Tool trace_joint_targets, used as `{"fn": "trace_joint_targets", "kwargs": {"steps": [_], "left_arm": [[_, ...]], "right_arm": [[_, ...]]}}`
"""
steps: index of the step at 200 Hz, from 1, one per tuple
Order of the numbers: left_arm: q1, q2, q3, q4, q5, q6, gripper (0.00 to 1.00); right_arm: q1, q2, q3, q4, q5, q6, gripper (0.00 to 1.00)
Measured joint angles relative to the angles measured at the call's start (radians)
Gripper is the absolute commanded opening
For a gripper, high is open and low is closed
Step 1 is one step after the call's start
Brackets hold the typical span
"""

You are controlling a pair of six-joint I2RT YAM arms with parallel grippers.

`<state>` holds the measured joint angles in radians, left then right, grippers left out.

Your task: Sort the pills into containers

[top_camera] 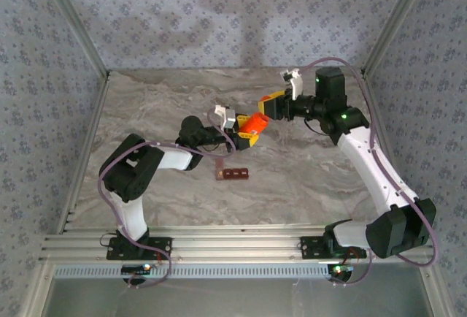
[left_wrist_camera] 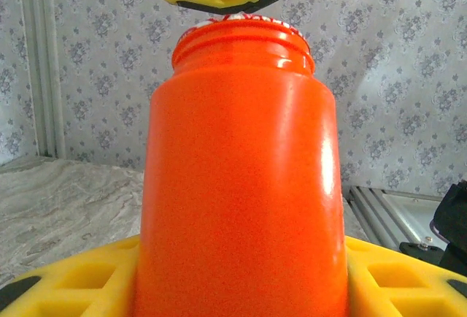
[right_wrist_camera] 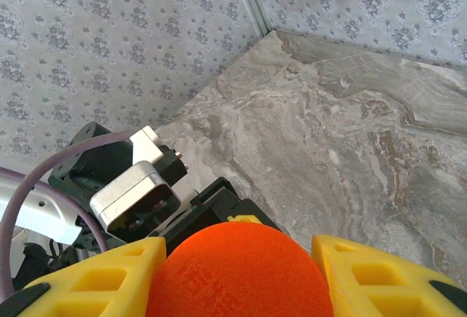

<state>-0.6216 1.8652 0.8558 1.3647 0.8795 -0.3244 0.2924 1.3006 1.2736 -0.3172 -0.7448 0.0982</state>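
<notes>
Left pincer is closed on the lower body of the orange bottle, its yellow fingers pressed against both sides in the left wrist view. The bottle is held mid-counter, raised, with its mouth aimed toward the right arm. The threaded neck is bare. Something pale shows at the rim, and I cannot tell whether that is a seal or the contents. Right pincer is clamped on the cap, an orange dome wedged between its yellow fingers. In the left wrist view it hangs just beyond the bottle mouth, apart from the threads. The containers, a dark red-brown strip of joined cells, lie flat on the counter, on the near side of the bottle and slightly left of it, with nothing touching them. I cannot make out any pills, either loose or in the cells. My read is that the opening step is about done and the dispensing step has not begun. Next I would take the cap aside and set it down away from the strip. Then I would bring the bottle over the cells and tip it slowly, since a fast pour would likely scatter pills past such shallow cells. The right pincer needs to be free to do the sorting.
</notes>
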Motion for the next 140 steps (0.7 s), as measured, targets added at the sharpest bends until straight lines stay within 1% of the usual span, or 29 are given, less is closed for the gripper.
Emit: {"fn": "trace_joint_targets", "kwargs": {"steps": [19,37,68,140], "left_arm": [[0.000,0.000,0.000,0.000,0.000,-0.001,0.00],[0.000,0.000,0.000,0.000,0.000,-0.003,0.00],[0.000,0.000,0.000,0.000,0.000,-0.003,0.00],[0.000,0.000,0.000,0.000,0.000,-0.003,0.00]], "right_arm": [[0.000,-0.012,-0.027,0.039,0.026,0.050,0.29],[-0.003,-0.032,-0.066,0.068,0.057,0.103,0.28],[-0.007,-0.036,-0.103,0.082,0.070,0.167,0.28],[0.002,-0.036,-0.121,0.082,0.072,0.183,0.27]]}}
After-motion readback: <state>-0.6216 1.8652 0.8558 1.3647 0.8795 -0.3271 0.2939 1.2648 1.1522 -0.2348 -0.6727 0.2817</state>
